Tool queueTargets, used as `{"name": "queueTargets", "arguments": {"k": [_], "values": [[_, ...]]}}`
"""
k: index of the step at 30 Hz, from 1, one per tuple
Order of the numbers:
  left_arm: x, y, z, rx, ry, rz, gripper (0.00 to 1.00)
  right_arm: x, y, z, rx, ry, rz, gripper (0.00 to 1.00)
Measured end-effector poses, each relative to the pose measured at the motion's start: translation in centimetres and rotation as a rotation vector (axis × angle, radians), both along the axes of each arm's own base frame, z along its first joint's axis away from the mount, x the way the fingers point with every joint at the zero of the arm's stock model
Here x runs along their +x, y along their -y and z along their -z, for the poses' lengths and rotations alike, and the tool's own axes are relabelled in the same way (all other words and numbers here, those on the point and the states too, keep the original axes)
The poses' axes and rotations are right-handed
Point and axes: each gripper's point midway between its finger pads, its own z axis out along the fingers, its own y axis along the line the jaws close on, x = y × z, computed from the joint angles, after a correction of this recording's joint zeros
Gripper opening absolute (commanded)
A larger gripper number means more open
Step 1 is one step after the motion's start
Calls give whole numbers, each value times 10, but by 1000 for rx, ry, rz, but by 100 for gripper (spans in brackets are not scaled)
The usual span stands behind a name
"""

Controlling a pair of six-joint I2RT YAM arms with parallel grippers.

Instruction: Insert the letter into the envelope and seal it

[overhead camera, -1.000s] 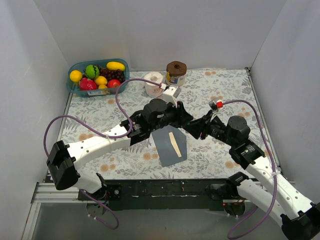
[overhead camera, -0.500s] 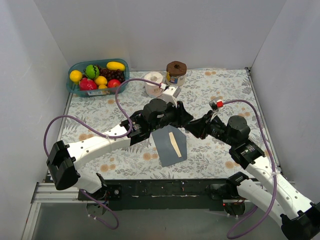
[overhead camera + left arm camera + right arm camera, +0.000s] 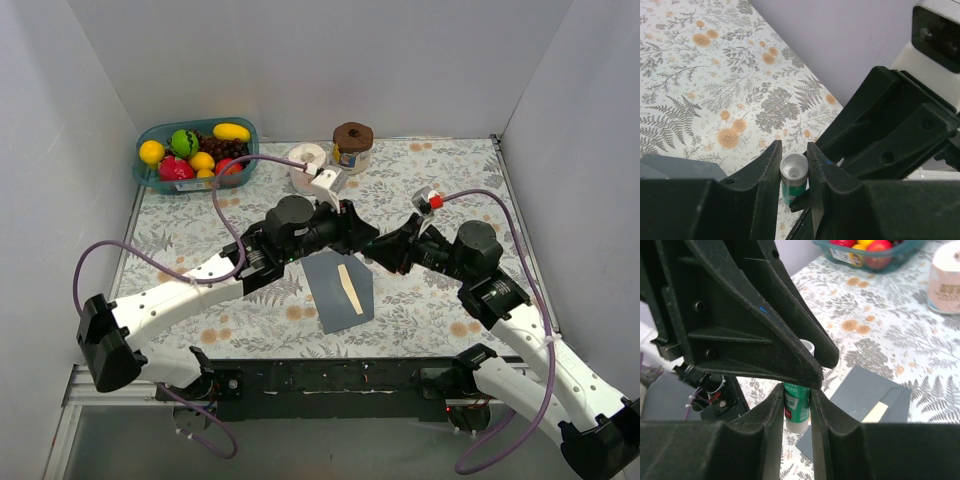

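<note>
A green glue stick (image 3: pixel 796 407) with a white cap (image 3: pixel 792 170) hangs between both grippers above the table. My left gripper (image 3: pixel 793 150) is shut on its cap end, and my right gripper (image 3: pixel 796 395) is shut on its green body. In the top view the two grippers (image 3: pixel 362 245) (image 3: pixel 380 252) meet just beyond the far edge of the dark grey envelope (image 3: pixel 340 290), which lies flat. A cream strip of the letter (image 3: pixel 347 288) shows at the envelope's opening. The envelope (image 3: pixel 865 390) and the letter strip (image 3: pixel 875 411) lie behind the fingers in the right wrist view.
A teal basket of toy fruit (image 3: pixel 195 152) stands at the back left. A white paper roll (image 3: pixel 307 167) and a jar with a brown lid (image 3: pixel 352 145) stand at the back middle. White walls enclose the flowered table on three sides.
The right gripper's jaws have closed onto the glue stick's body. The left arm has swung its elbow leftward, and both grippers have risen slightly.
</note>
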Motion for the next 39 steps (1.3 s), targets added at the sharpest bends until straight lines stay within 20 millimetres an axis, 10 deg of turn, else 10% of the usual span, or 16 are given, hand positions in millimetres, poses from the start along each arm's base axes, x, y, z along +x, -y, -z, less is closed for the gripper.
{"name": "queueTargets", "arguments": {"k": [6, 9, 11, 16, 29, 39], "values": [[-23, -17, -28, -72, 46, 118, 1, -23, -11, -27, 29, 73, -163, 1], [-36, -23, -40, -113, 73, 203, 17, -36, -13, -40, 41, 118, -240, 1], [-43, -27, -48, -139, 90, 263, 57, -42, -14, -48, 49, 145, -278, 1], [-45, -31, -56, -164, 123, 328, 98, -53, -16, -59, 59, 182, -348, 1], [21, -34, -63, -198, 35, 45, 82, -5, -1, -63, 27, 175, -44, 1], [28, -22, -52, -203, -42, 15, 71, 17, 11, -54, 2, 125, 105, 1]]}}
